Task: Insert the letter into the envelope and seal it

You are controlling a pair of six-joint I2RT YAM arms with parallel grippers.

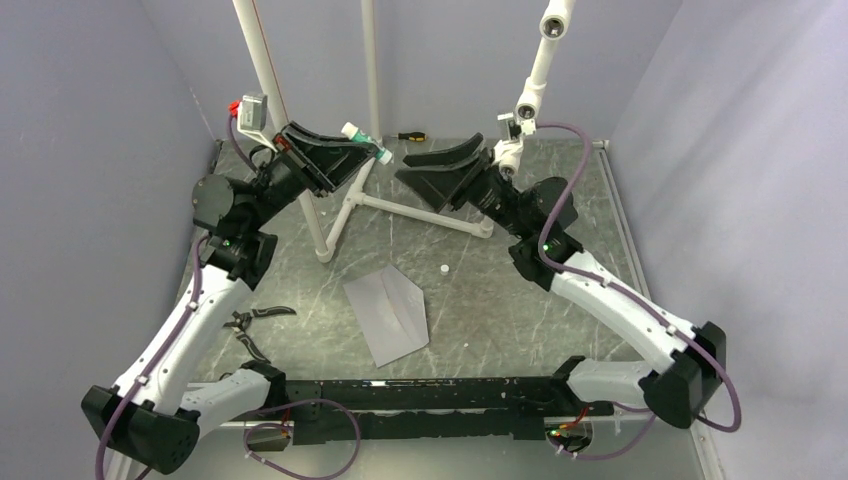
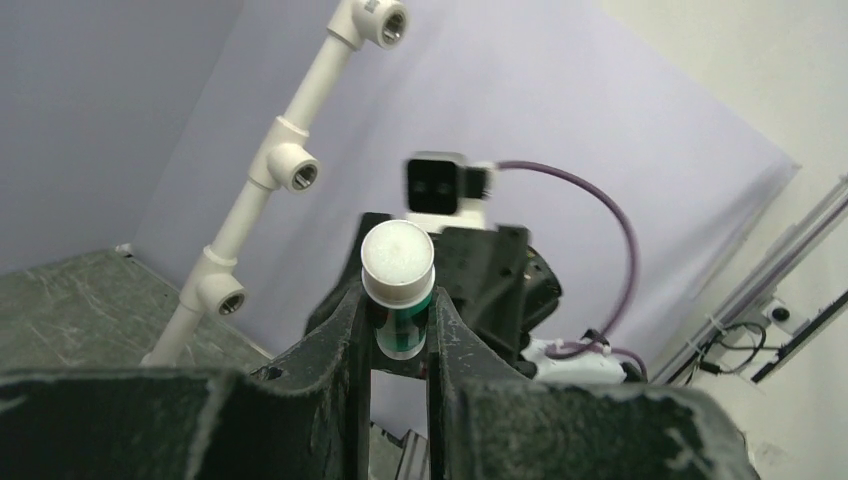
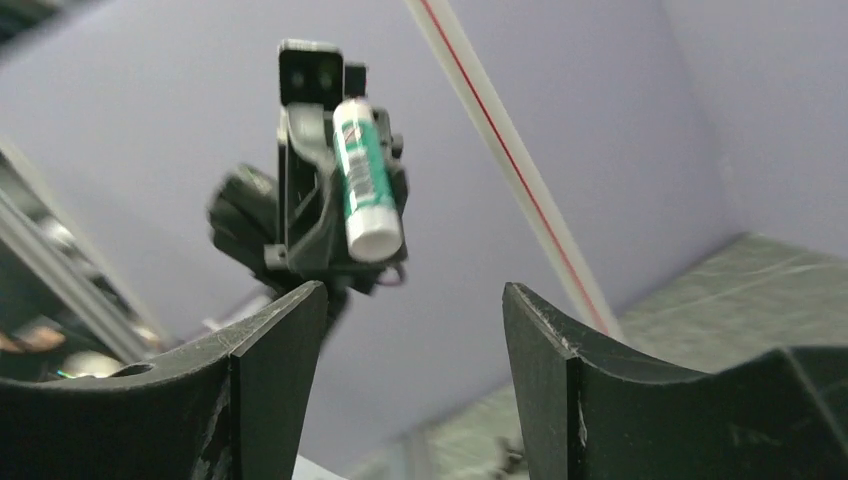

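Observation:
The pale grey envelope (image 1: 388,312) lies flat on the table in the top view, between the two arms, with fold lines showing. No tan letter shows in any view. My left gripper (image 1: 362,152) is raised at the back left and shut on a green and white glue stick (image 1: 366,143), also seen in the left wrist view (image 2: 398,285) between the fingers (image 2: 335,340). My right gripper (image 1: 408,170) is open and empty, raised and facing the left one. In the right wrist view the glue stick (image 3: 366,180) sits ahead of the open gripper (image 3: 415,310).
A white pipe stand (image 1: 322,225) rises from the table behind the envelope. A small white round piece (image 1: 443,268) lies right of the envelope. Black pliers (image 1: 250,325) lie at the left. A screwdriver (image 1: 410,135) lies at the back. Purple walls enclose the table.

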